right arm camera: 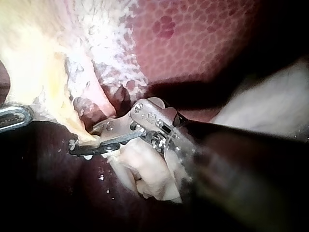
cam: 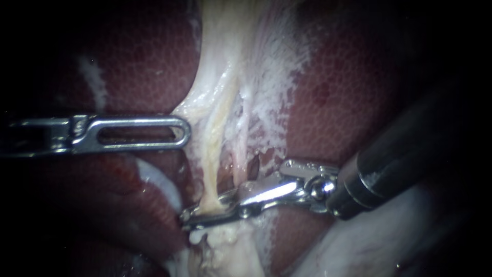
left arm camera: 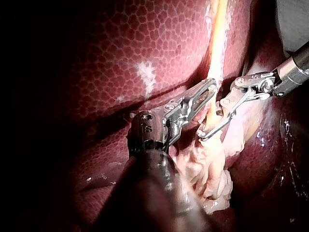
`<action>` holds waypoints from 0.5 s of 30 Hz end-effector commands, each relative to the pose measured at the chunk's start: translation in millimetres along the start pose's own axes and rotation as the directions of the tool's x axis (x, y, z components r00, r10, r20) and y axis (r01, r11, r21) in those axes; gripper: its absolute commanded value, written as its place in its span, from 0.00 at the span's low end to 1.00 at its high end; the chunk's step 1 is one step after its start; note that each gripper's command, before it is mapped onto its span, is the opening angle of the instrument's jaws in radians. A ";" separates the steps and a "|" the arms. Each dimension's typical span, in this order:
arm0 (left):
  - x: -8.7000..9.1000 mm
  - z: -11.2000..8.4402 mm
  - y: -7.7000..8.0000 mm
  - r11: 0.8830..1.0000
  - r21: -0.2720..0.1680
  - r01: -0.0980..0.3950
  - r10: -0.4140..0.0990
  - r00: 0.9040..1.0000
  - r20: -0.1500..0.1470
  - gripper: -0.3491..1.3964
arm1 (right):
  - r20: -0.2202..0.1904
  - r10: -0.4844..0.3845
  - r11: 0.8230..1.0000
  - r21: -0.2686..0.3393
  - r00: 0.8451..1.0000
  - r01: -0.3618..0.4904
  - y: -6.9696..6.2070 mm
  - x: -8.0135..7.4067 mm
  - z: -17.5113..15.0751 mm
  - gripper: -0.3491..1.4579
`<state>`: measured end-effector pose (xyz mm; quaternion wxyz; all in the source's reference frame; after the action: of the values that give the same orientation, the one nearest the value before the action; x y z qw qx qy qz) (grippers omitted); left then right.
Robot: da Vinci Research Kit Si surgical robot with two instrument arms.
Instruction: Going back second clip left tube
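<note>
Straddling the pale yellow, soft cord-like tube (cam: pixel 214 154) low on its run, the right tool (cam: pixel 193 219) stands slightly spread, one slim steel jaw on each side. The left wrist view shows a narrow gap between them. No clip can be made out on the tube. The left tool (cam: pixel 180 132), a slotted steel loop, lies with its tip against the white filmy tissue (cam: pixel 266 77) beside the tube; whether it is spread or pinching cannot be told. Dark red mottled liver (cam: pixel 338 102) lies on both sides. Judgement: the tube is light, limp, wet and easily torn. Any hold belongs squarely across its bare yellow length, above the frayed lower end, without sideways pull.
</note>
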<state>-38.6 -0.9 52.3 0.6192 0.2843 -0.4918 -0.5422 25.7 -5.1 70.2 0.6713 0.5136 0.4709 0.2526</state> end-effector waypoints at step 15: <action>0.0 0.0 0.0 1.000 0.001 0.000 0.000 1.000 0.000 0.00 | 0.005 -0.182 0.983 -0.010 0.983 0.182 -0.2 0.2 0.2 0.38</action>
<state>-38.6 -0.9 52.3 0.6191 0.2844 -0.4917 -0.5423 26.0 -5.1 69.8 0.6980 0.4593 0.5179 0.1831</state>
